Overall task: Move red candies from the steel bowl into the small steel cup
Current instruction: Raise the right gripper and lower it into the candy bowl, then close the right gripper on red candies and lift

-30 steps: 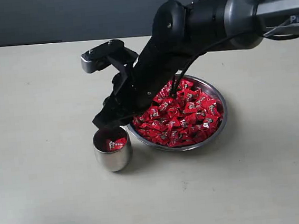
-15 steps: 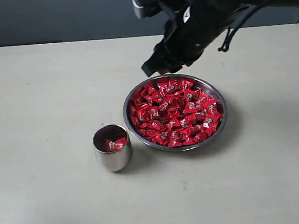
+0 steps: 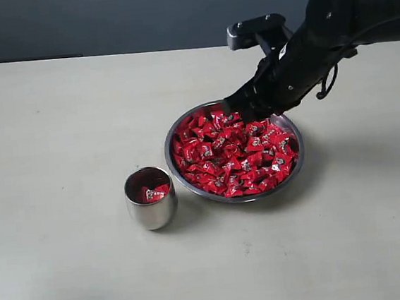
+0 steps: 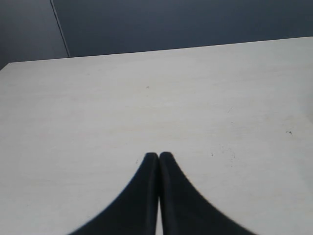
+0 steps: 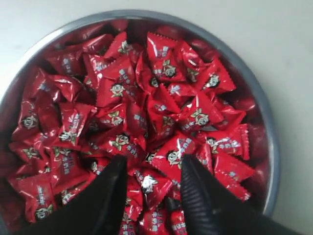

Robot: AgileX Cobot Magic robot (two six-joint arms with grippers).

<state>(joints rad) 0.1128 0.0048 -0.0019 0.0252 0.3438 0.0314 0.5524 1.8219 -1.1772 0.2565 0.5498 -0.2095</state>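
Note:
The steel bowl point(image 3: 241, 198) sits mid-table, heaped with red candies point(image 3: 236, 153). Left of it and nearer the front stands the small steel cup point(image 3: 151, 204), with a few red candies point(image 3: 152, 192) inside. My right gripper point(image 3: 236, 108) hangs over the bowl's far edge, tilted down toward the pile. In the right wrist view it point(image 5: 154, 164) is open just above the candies point(image 5: 146, 98) inside the bowl's rim point(image 5: 267, 137), gripping nothing. I cannot tell whether the tips touch the pile. My left gripper point(image 4: 159, 155) is shut and empty over bare table, and is out of the exterior view.
The pale tabletop point(image 3: 57, 135) stretches around bowl and cup. A dark wall point(image 3: 102, 17) runs behind the table's far edge. The right arm point(image 3: 344, 23) reaches in from the upper right.
My right gripper left its spot over the cup, rose and swung back to the right, then came down over the bowl's far side. Bowl and cup stayed put.

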